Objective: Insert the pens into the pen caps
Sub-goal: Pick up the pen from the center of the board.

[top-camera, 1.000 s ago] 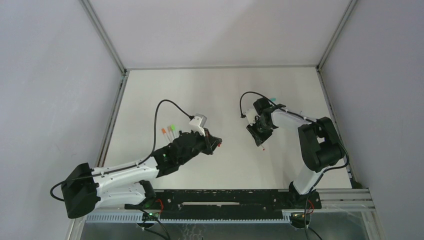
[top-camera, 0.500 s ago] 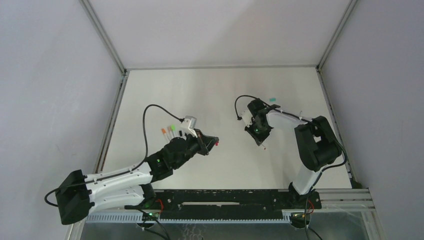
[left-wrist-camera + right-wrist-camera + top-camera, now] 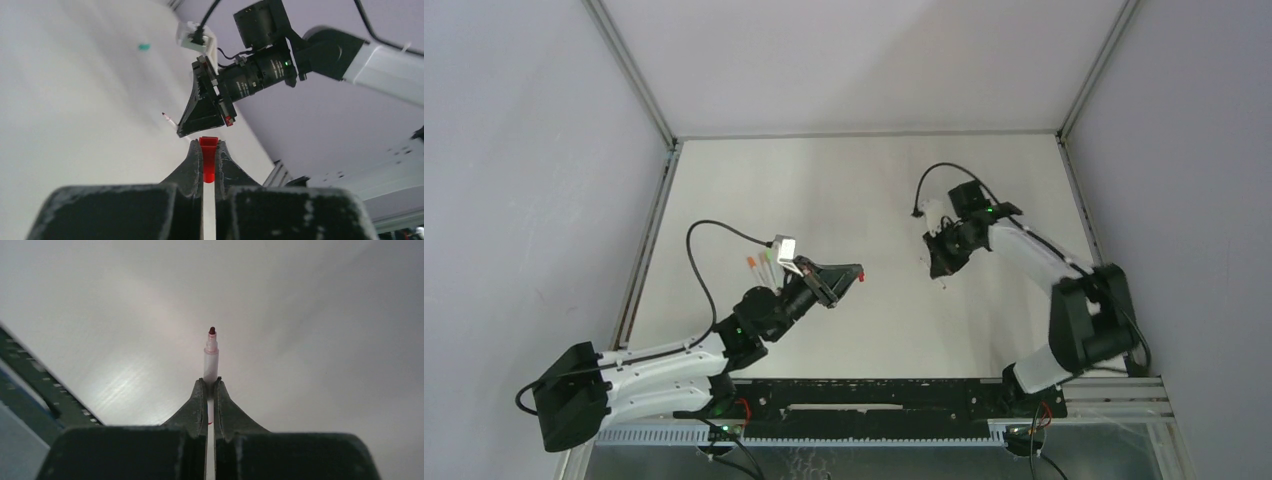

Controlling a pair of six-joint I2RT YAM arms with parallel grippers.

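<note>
both grippers clamped: red cap on the left, white pen on the right

from above we see the left gripper [image 3: 856,271] shut tight on a red cap [image 3: 862,273], held over the table [image 3: 844,180] and pointing towards the right gripper [image 3: 942,270], which is pinched on a white pen [image 3: 942,284]; the two are apart, with bare table between them. an orange-ended pen [image 3: 751,262] and a green-ended pen [image 3: 769,255] lie side by side just beyond the left wrist. in the left wrist view we see its fingers [image 3: 192,160] pressed on either side of the red cap [image 3: 208,160], the right gripper [image 3: 179,134] ahead with the white pen [image 3: 169,119] jutting from its tip, and a teal cap [image 3: 144,47] lying well off on the table. in the right wrist view we see the right gripper [image 3: 210,383] closed on the white pen [image 3: 211,360], whose dark red nib [image 3: 212,330] sticks out beyond the tips.
</note>
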